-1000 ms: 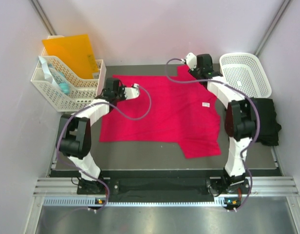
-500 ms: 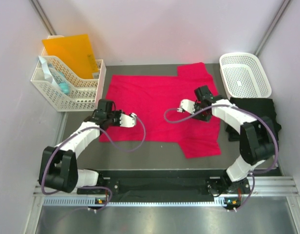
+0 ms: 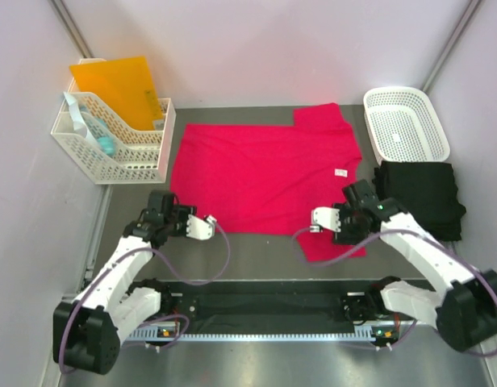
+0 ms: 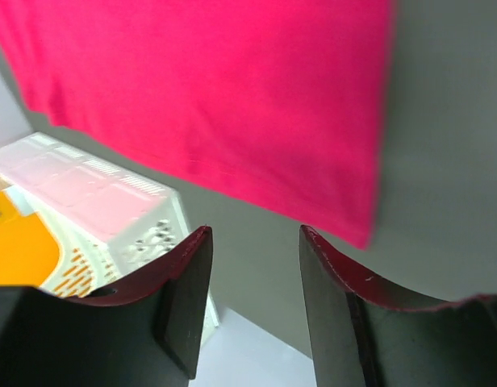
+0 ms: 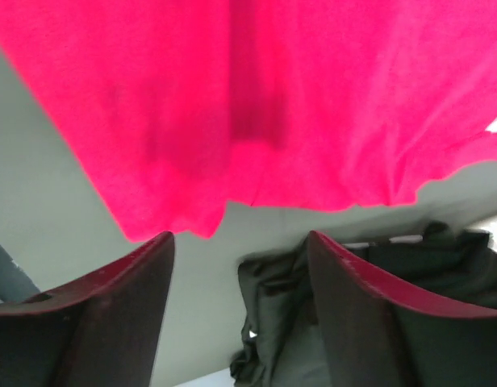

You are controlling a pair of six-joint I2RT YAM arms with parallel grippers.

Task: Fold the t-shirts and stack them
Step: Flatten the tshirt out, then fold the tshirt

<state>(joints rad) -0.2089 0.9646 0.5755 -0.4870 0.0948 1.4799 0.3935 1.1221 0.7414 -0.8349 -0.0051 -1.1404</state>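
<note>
The pinkish-red t-shirt [image 3: 265, 173] lies spread flat in the middle of the table, its white neck label [image 3: 342, 172] near the right side. The black t-shirt [image 3: 422, 197] lies folded at the right. My left gripper [image 3: 160, 205] hovers just off the red shirt's near-left corner, open and empty. In the left wrist view the gripper [image 4: 252, 242] faces bare table below the red cloth [image 4: 216, 89]. My right gripper [image 3: 365, 197] is above the shirt's near-right sleeve, open and empty. Its wrist view shows the gripper [image 5: 240, 242] below the red hem [image 5: 256, 89] and beside the black cloth [image 5: 289, 322].
A white lattice basket [image 3: 406, 122] stands at the back right, just behind the black shirt. A white organiser basket [image 3: 111, 137] with an orange folder [image 3: 119, 85] stands at the back left; it also shows in the left wrist view [image 4: 111, 210]. Grey walls close three sides.
Both arms have drawn back from the shirt's far edge toward its near edge. Both grippers have opened wider. The red shirt stays spread flat.
</note>
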